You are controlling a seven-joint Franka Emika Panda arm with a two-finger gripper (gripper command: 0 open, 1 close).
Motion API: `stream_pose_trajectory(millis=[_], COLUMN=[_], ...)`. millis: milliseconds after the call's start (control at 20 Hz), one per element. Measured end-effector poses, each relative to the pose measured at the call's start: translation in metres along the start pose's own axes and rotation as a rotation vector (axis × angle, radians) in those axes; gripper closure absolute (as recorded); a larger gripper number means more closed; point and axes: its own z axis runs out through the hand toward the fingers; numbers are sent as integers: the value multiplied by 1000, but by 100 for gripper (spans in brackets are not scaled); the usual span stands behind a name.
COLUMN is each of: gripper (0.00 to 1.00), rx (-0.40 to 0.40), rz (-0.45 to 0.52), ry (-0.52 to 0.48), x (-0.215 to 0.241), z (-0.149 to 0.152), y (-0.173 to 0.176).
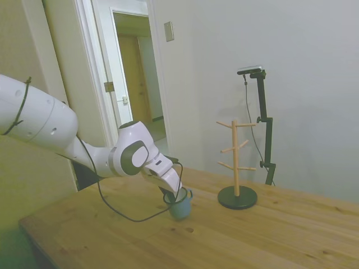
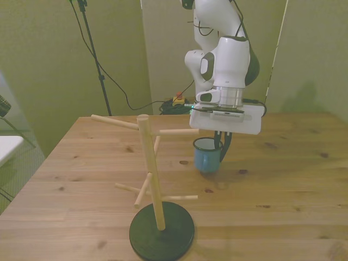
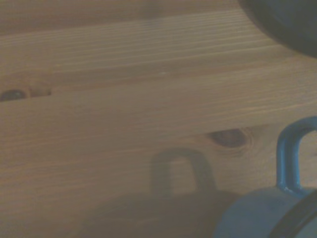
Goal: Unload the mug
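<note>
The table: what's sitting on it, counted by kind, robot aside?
Mugs: 1, the light-blue mug, upright on the wooden table with the gripper at its rim.
Peg stands: 1, the wooden peg stand, with nothing on its pegs.
Total: 2

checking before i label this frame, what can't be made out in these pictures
- Pincer fingers: front view, dark and overlapping the mug rim; open or shut is unclear.
- Mug handle: wrist view, cut off by the edge, blurred.
- Mug base: side view, too small to tell whether it touches the table.
</note>
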Motion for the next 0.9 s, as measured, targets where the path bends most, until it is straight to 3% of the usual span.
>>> stream_pose_trajectory(millis=[300,350,900], gripper=[100,0,0], rx=[-3,-9,-9], rz=[0,2,3], ry=[-4,2,9], x=[11,13,20], z=[12,14,15], y=[-12,-13,-22])
